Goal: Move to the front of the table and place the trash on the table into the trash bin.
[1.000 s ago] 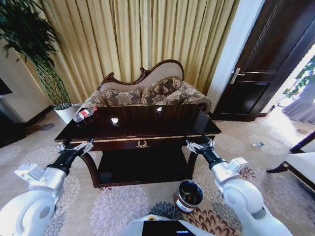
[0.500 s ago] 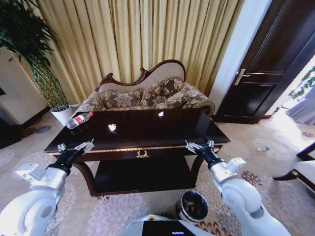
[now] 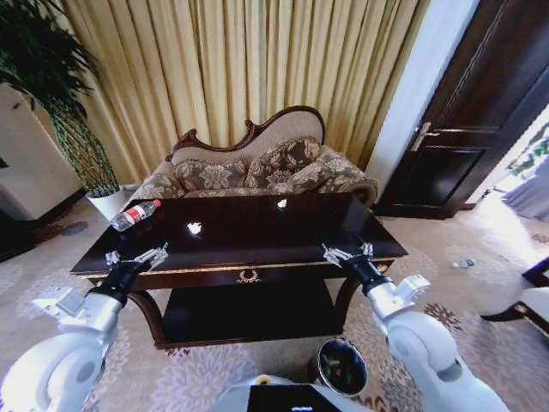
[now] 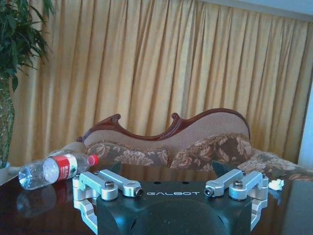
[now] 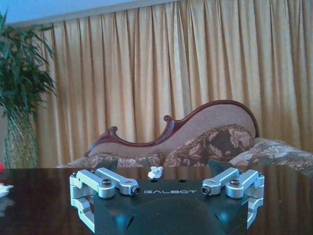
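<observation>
The dark glossy table (image 3: 257, 243) with gold trim stands right in front of me. On it lie a clear bottle with a red label (image 3: 135, 215) at the far left, a white scrap (image 3: 195, 228) near it and another white scrap (image 3: 281, 203) toward the back. My left gripper (image 3: 135, 258) hovers open at the table's front left edge, and my right gripper (image 3: 346, 252) is open at the front right edge. The left wrist view has its gripper (image 4: 171, 188) facing the sofa, the bottle (image 4: 54, 169) to its left. The right wrist view's gripper (image 5: 168, 185) faces a scrap (image 5: 155, 172). The trash bin (image 3: 341, 367) stands on the carpet below my right arm.
A carved-back patterned sofa (image 3: 257, 167) sits behind the table, before gold curtains. A tall plant (image 3: 51, 86) in a white pot (image 3: 107, 202) is at the back left. A dark door (image 3: 480, 112) is at the right, and a chair (image 3: 532, 300) at the right edge.
The camera has come closer to the table, so the table looks larger and the trash bin sits lower in the picture. Both arms hold the same pose with open fingers.
</observation>
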{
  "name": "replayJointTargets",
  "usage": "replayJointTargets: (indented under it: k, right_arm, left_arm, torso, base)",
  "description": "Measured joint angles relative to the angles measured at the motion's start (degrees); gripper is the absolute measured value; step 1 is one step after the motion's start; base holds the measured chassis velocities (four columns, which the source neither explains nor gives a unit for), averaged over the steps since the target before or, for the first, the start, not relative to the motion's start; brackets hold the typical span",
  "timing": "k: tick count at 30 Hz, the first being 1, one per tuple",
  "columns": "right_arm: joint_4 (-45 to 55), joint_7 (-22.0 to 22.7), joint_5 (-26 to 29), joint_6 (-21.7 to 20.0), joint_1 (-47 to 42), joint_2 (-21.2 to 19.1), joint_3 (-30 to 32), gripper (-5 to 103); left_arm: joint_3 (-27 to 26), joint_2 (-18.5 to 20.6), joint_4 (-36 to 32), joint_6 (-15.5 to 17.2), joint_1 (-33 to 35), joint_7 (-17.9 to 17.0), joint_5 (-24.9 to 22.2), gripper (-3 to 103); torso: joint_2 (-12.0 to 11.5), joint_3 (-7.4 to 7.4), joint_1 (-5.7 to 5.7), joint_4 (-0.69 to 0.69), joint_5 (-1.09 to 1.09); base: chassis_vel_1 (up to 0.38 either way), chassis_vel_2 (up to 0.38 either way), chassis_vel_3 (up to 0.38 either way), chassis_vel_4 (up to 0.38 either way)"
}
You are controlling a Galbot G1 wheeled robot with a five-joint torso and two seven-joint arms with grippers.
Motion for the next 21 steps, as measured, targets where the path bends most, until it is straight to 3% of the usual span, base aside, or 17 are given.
replayJointTargets:
  k: [9, 12, 16, 19, 21]
  right_arm:
    - [-11.5, 1.9, 6.7, -2.0, 10.1, -9.1, -3.2, 100]
    - [-16.6, 3.0, 8.7, -3.5, 19.6, -11.8, -9.3, 100]
    - [-20.0, 4.0, 9.8, -4.0, 26.2, -11.4, -14.7, 100]
    - [-26.0, 6.2, 12.2, -5.5, 37.3, -7.9, -23.8, 100]
    - [-27.5, 7.0, 12.6, -6.0, 39.9, -6.9, -25.7, 100]
  left_arm:
    - [-1.1, -1.4, 0.1, -1.1, 1.8, 0.1, 1.6, 100]
    - [-1.8, -3.4, -0.7, -1.5, 3.1, 0.2, 2.7, 100]
    - [-2.4, -4.7, -0.9, -1.8, 3.6, 0.4, 3.2, 100]
    - [-3.9, -5.9, -0.9, -3.4, 4.5, 1.3, 4.3, 100]
    - [-4.5, -6.0, -0.9, -3.4, 4.8, 1.5, 4.2, 100]
  torso:
    - [0.0, 0.02, 0.04, 0.00, 0.01]
    - [0.0, 0.01, 0.03, -0.01, 0.00]
    - [0.0, 0.02, 0.04, 0.03, -0.02]
    - [0.0, 0.02, 0.04, 0.01, -0.01]
    - [0.0, 0.02, 0.04, 0.01, -0.02]
  base:
    - [0.000, 0.000, 0.000, 0.000]
    - [0.000, 0.000, 0.000, 0.000]
    - [0.000, 0.000, 0.000, 0.000]
    - [0.000, 0.000, 0.000, 0.000]
    - [0.000, 0.000, 0.000, 0.000]
